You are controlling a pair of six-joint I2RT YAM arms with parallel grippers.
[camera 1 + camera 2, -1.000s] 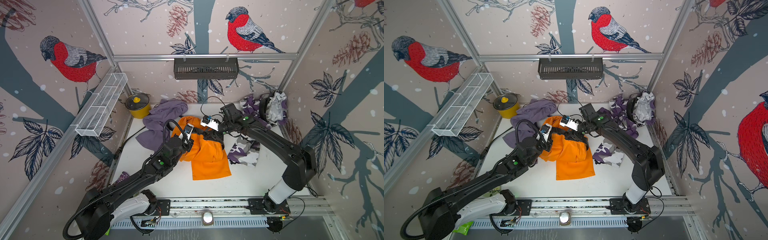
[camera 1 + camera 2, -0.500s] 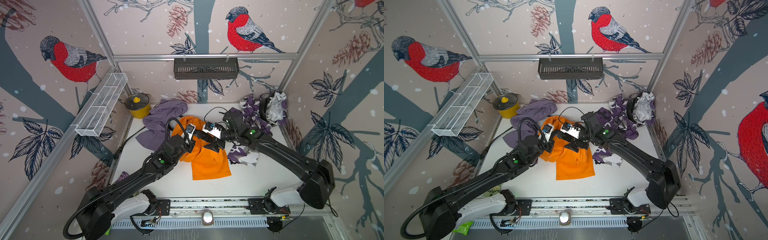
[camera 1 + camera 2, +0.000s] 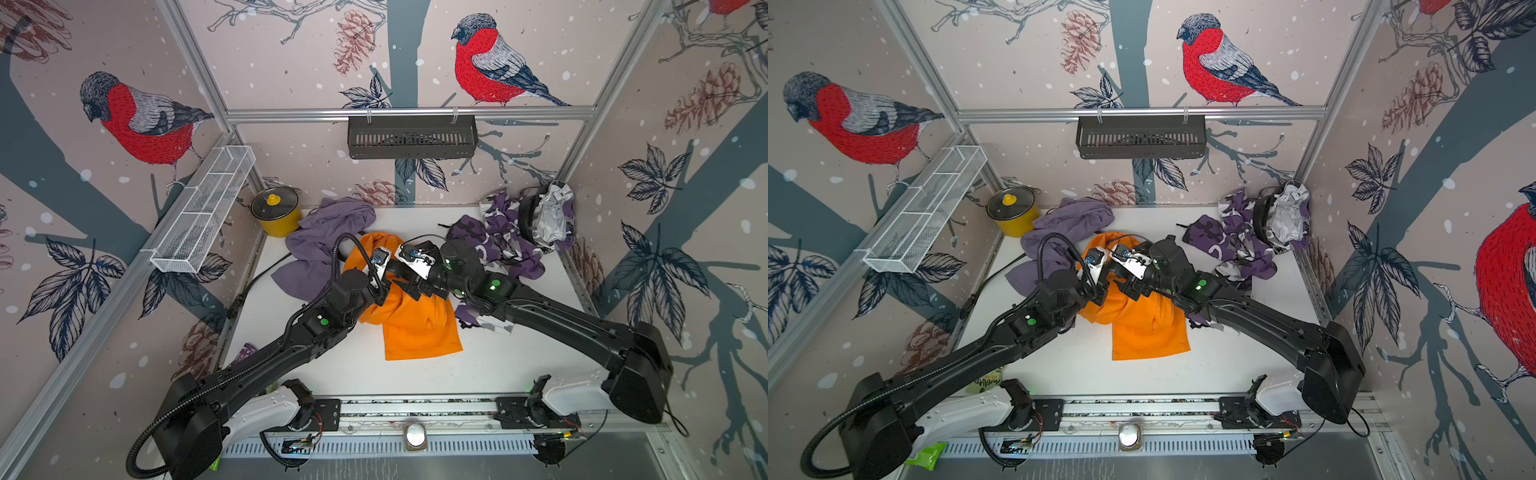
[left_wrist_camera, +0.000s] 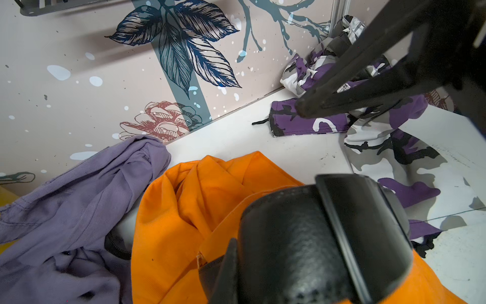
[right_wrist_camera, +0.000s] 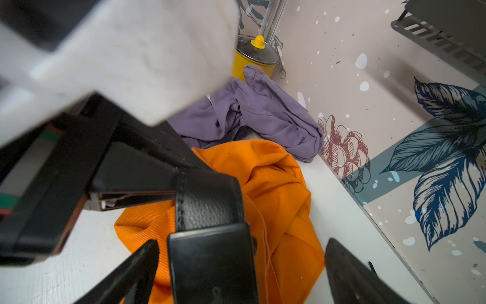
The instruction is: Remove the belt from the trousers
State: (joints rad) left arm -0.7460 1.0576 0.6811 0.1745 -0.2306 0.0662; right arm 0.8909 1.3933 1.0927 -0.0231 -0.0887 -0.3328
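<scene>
One stretch of the black belt (image 5: 207, 202) is clamped in the left fingers (image 5: 136, 173), just above the orange trousers (image 5: 276, 184) on the desk (image 5: 338, 210). It is a grainy leather strap, bendable but firm. The right fingers (image 5: 136, 271) stand wide either side of its smooth, likely slippery buckle (image 5: 210, 263), so the strap beside it looks the surer hold. The soft, light trousers may drag along, though hidden loops leave that unsure; farther back, lilac clothes (image 5: 263, 113), camouflage trousers (image 4: 394, 163) and a yellow pot (image 5: 252, 65) stand clear.
</scene>
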